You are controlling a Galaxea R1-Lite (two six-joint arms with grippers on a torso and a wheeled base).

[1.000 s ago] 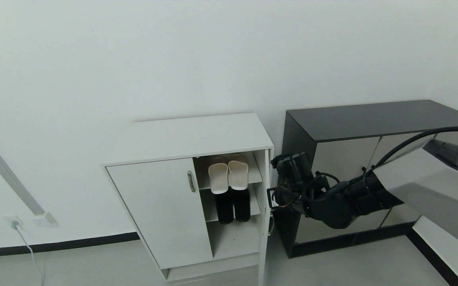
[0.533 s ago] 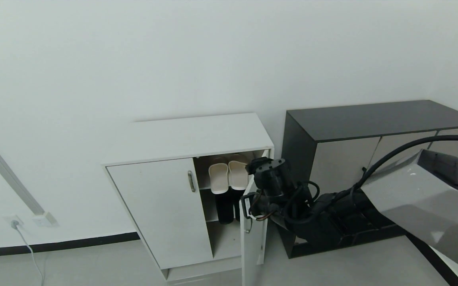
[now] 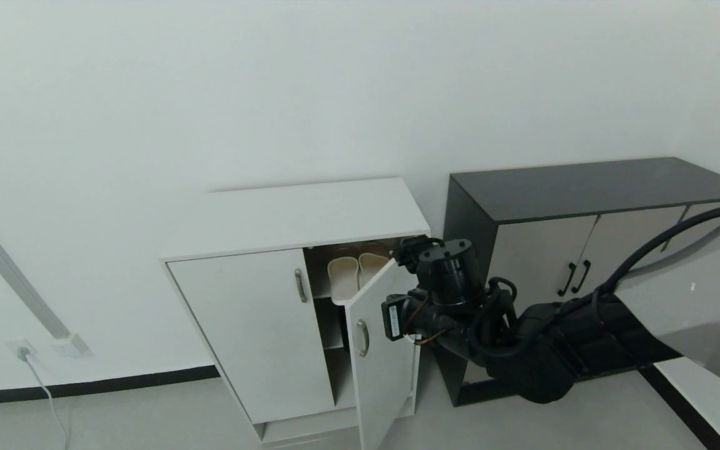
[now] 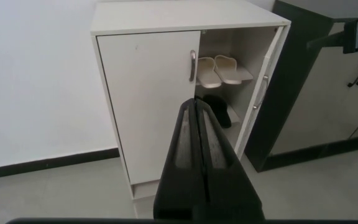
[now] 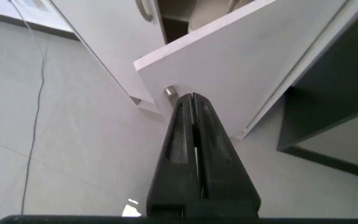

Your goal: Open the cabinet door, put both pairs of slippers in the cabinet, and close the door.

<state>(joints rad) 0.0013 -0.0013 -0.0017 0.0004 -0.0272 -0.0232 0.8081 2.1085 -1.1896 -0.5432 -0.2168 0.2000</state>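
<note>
Though black slippers (image 4: 221, 112) half hidden behind door (image 3: 382, 353), pale pair (image 3: 343, 278) plain; both jaws pressed together.

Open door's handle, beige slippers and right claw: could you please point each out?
Open door's handle (image 3: 363, 338), head view, middle of the metal bar.
Beige slippers (image 4: 229, 67), left wrist view, on one slipper's footbed.
Right claw (image 5: 193, 99), right wrist view, between its shut tips.

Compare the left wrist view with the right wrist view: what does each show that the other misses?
Left wrist view: the black slippers on their shelf, the cabinet's top and the shut left gripper. Right wrist view: a cable on the floor, with the shut right gripper. Both: the half-open right door, its handle and the dark sideboard.
</note>
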